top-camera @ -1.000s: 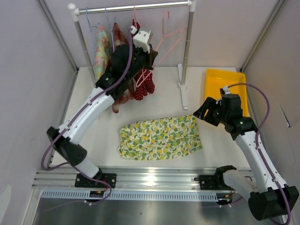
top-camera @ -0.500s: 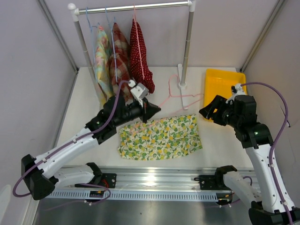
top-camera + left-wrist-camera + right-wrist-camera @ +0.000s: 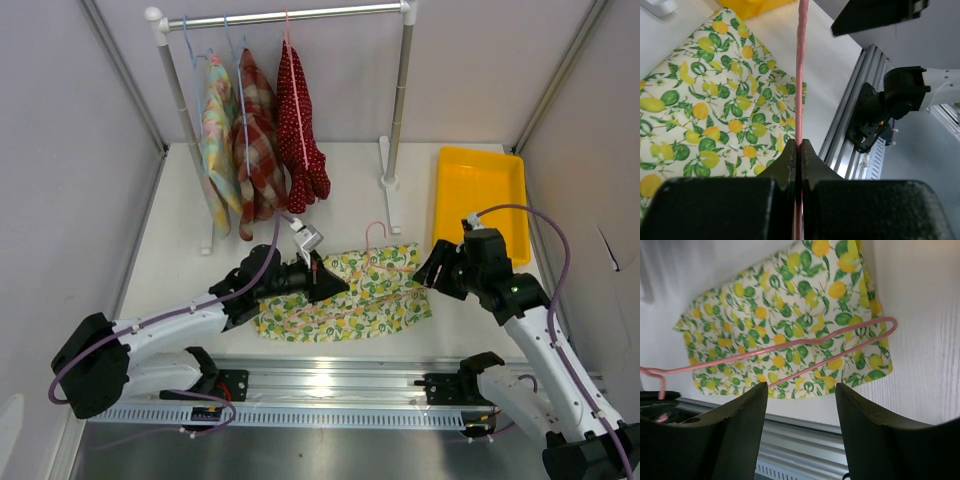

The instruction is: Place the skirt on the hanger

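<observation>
1. Left gripper clamps the pink hanger low over the lemon-print skirt, which lies flat on the white table.
2. Right gripper hovers by the skirt's right edge, fingers apart.

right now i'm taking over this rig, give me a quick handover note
Left tool: shut on the pink hanger, which it holds over the skirt.
Right tool: open and empty, above the skirt's right end.
Skirt: flat on the table, near the front edge.
Done: hanger is off the rack and at the skirt.
Left: get the skirt onto the hanger; none of it is on yet.
</observation>
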### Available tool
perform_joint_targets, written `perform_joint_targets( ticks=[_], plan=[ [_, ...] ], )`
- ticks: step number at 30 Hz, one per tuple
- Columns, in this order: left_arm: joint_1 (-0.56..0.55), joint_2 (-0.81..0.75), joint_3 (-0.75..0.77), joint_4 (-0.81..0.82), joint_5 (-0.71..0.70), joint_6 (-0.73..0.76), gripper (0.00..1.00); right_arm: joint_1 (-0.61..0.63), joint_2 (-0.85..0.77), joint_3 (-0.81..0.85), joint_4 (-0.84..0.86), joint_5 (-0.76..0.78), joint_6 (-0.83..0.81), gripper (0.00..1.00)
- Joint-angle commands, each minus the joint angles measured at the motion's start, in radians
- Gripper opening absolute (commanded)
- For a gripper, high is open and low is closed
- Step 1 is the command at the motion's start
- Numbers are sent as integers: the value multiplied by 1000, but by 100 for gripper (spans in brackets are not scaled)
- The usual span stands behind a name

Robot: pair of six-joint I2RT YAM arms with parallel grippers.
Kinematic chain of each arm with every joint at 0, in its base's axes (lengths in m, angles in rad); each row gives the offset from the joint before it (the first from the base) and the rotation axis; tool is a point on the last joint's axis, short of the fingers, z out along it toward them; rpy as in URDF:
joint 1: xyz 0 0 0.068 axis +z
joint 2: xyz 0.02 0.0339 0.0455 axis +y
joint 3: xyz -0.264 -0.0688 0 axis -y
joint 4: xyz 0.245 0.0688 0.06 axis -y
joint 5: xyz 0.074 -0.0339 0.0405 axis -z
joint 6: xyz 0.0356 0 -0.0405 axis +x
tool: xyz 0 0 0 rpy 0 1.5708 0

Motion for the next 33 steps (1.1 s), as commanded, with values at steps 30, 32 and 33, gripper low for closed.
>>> perform_joint_targets(
  ticks=[30,32,33],
  plan=[
    [57,391,-127,651,35,-157,0,80,168,-343,520,147,41,58],
    [57,407,-124,634,27,-154,0,80,174,-351,533,147,41,59],
    [57,410,-122,634,26,-152,0,80,180,-355,536,147,41,59]
  ],
)
